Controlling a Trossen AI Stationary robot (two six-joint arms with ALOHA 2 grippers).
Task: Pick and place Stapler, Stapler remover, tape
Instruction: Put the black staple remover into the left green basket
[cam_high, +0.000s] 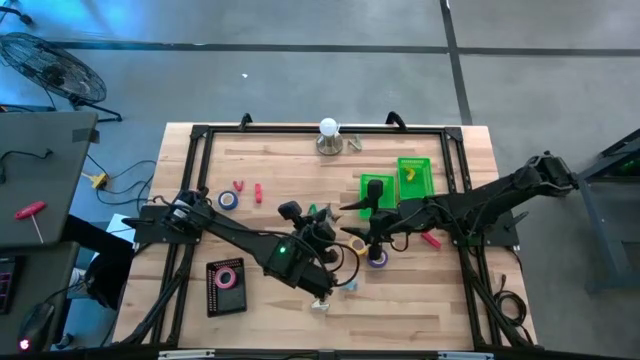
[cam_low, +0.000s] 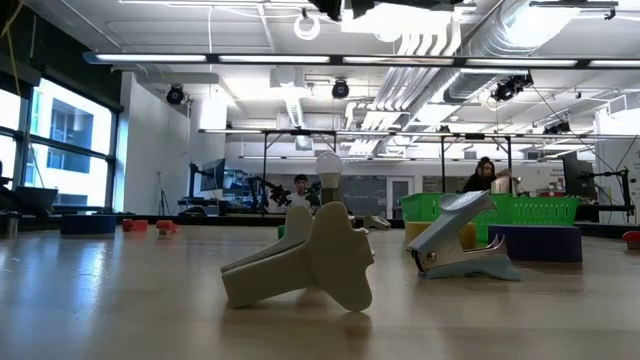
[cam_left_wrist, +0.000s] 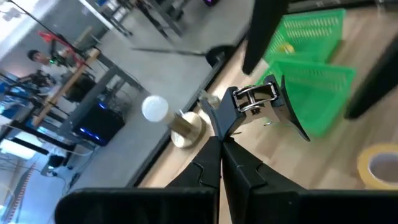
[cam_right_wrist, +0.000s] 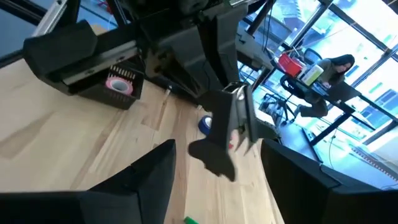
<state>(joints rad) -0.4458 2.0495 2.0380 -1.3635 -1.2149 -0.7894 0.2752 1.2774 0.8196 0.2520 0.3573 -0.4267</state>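
your left gripper is over the middle of the table, its two fingers pinched tight on a black stapler remover held up in the air. your right gripper is just beside it, fingers wide apart with nothing in them, facing the remover. a yellow tape roll and a purple tape roll lie right under the right gripper. a blue tape roll sits far to the left. two green bins stand near the back.
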